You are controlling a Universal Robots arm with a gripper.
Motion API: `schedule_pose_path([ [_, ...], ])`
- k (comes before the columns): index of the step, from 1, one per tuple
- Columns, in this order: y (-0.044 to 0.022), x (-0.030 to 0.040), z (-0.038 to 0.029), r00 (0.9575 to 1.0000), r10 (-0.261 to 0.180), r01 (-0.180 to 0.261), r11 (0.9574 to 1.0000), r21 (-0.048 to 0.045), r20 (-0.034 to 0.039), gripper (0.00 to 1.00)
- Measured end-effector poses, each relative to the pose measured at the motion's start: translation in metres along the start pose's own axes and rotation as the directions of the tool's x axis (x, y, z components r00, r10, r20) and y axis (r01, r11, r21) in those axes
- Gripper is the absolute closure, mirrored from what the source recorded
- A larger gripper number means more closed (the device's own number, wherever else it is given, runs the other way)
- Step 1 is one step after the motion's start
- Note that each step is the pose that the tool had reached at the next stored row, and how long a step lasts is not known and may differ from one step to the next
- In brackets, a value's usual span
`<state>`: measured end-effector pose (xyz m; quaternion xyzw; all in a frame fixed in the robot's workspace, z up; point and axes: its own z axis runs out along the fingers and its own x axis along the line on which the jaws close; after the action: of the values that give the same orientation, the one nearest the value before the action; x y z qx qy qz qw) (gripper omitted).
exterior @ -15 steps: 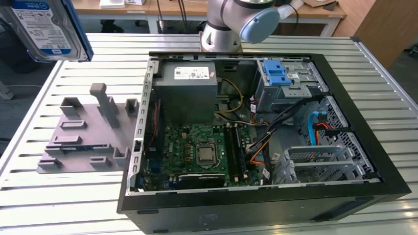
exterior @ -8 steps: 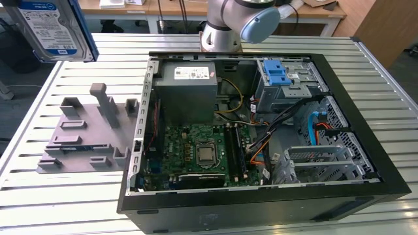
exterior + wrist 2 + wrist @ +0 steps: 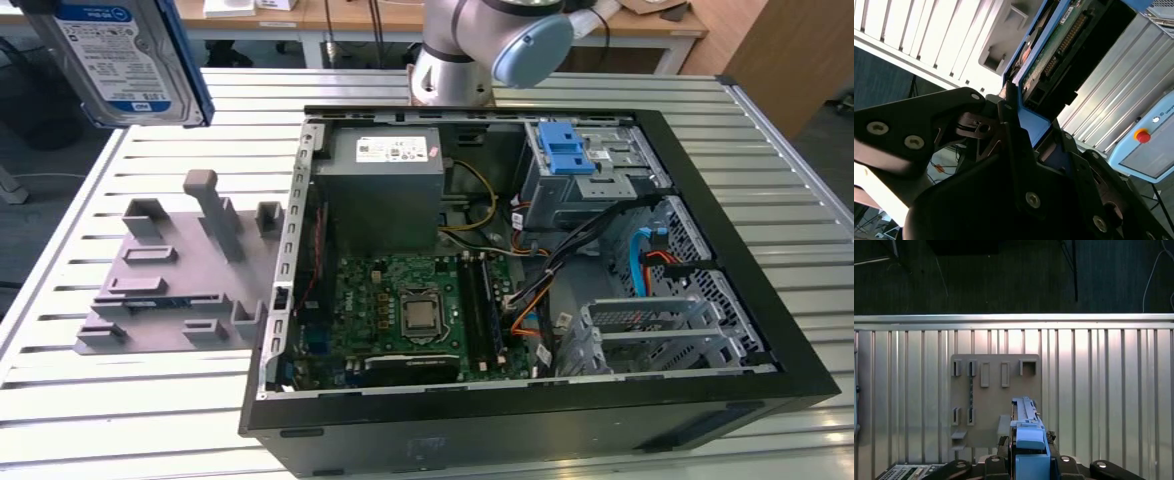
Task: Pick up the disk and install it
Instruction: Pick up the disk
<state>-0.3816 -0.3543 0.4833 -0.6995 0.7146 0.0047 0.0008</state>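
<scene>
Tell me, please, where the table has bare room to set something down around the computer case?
Bare slats of the table lie at the exterior view's lower left, next to the grey fixture, and along the exterior view's right of the computer case. Inside the case, boards and cables crowd everything. The gripper holds the disk aloft.

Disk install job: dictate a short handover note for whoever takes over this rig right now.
Gripper: shut on the disk, clamping its blue bracket.
Disk: held in the air, clear of the open computer case, on the exterior view's left. The first wrist view shows the grey fixture plate on the table beneath it.
Done: pick-up.
Left: the install. The disk is not in the case yet.
</scene>
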Motion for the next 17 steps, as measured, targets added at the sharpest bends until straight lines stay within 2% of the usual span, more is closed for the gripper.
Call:
schedule_pose_path([
  [17,-0.0262,0.0044,-0.0001,1.0000,0.000,0.000,1.0000,-0.0067,-0.0001,0.64],
])
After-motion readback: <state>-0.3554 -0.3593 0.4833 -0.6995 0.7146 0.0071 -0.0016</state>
